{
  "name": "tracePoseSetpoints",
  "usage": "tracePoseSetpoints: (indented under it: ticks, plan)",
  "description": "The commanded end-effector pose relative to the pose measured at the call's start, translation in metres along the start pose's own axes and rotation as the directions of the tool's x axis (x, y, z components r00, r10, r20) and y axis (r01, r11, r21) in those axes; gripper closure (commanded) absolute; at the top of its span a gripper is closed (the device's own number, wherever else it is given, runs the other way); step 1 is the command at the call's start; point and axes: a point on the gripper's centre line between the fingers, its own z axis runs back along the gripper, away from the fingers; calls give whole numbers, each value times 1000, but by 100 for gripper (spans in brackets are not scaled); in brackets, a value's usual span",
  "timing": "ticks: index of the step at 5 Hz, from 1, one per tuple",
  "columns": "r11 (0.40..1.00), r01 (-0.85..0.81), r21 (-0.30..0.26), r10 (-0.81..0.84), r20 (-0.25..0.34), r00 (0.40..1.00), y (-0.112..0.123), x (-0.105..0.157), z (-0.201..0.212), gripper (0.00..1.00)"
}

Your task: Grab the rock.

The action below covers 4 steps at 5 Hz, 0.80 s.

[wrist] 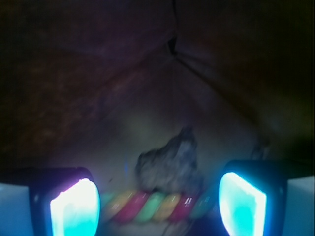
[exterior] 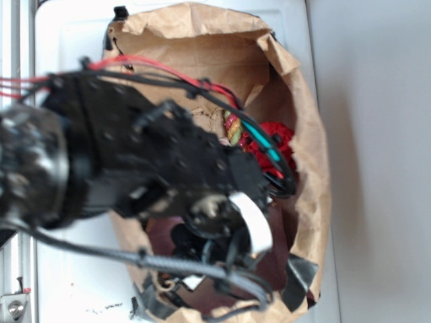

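Inside brown paper bag (exterior: 306, 134), your arm (exterior: 121, 155) reaches down, blocking most of contents from exterior view. Red fabric ball (exterior: 276, 138) sits at far side. Gripper (wrist: 157, 201) spread wide, empty, lit pads (wrist: 74, 209) flanking twisted multicolour rope (wrist: 152, 206). Rock (wrist: 170, 162) just beyond rope, centred between fingers, likely lined up for grab.

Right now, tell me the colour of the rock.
Dark grey-brown rock, seen best in the wrist view, just beyond the open claw.

black arm (exterior: 135, 161), red cables (exterior: 155, 66), glowing cyan pads (wrist: 74, 209)
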Motion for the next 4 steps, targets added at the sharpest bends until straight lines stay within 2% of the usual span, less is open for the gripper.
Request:
tracePoseSetpoints:
  ticks: [1, 2, 3, 4]
  plan:
    - [997, 38, 62, -39, 19, 999, 3, 26, -7, 0]
    - [998, 40, 50, -40, -15, 999, 2, 24, -18, 0]
    - [996, 51, 66, -49, -42, 998, 3, 23, -30, 0]
    - [996, 34, 86, -29, -49, 998, 8, 23, -38, 46]
